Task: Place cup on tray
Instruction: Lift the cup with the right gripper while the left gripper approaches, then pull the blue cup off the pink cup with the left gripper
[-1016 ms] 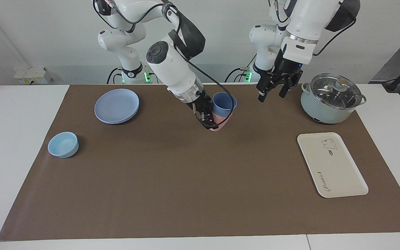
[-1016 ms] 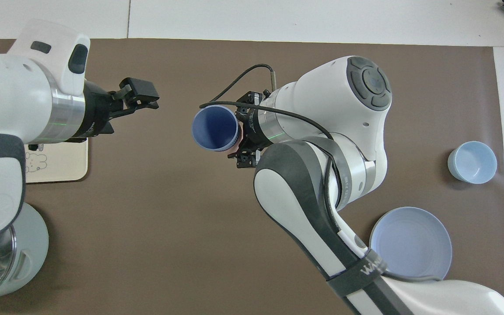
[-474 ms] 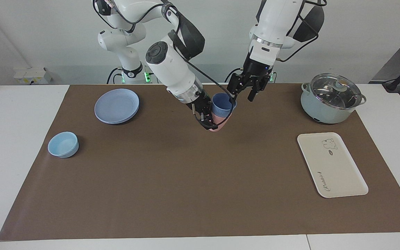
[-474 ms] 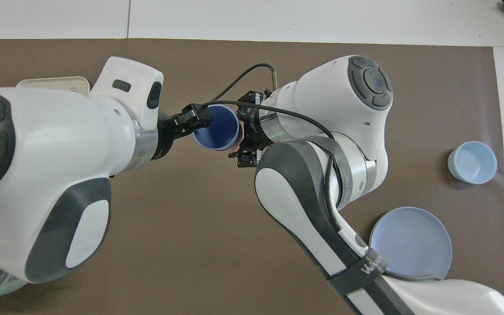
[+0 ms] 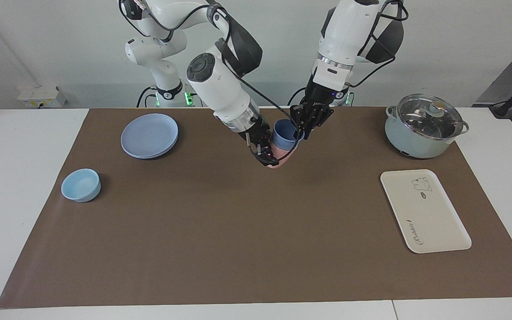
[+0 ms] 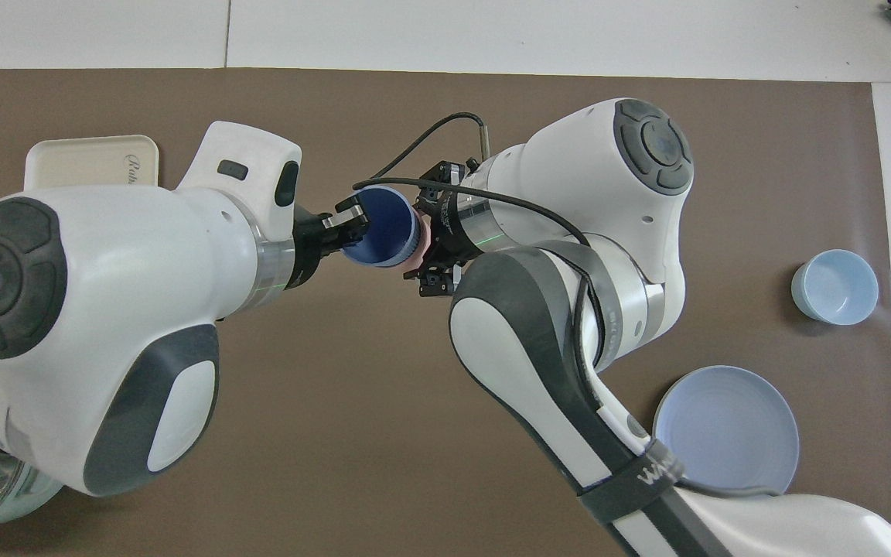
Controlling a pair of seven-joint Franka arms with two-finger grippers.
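2 cups sit nested in the facing view: the periwinkle cup stands inside a pink cup, tilted with its mouth up and toward the left arm's end of the tabletop. The right gripper is clamped on the pink cup from the right arm's side, high over the tabletop. The left gripper reaches in from above at the blue cup's rim on the side toward the tray; whether its fingers have closed on the rim I cannot tell. The tray lies flat toward the left arm's end, well apart from the cups and farther from the robots, so the left arm is the natural carrier. A lidded pot stands nearer to the robots than the tray, beside the likely path. A blue plate and a light-blue bowl lie toward the right arm's end, out of the way.

From overhead, the cup's open mouth faces up, with the left gripper at its rim and the right gripper at the other flank. Only 2 corners of the tray show past the left arm. The plate and bowl sit apart.
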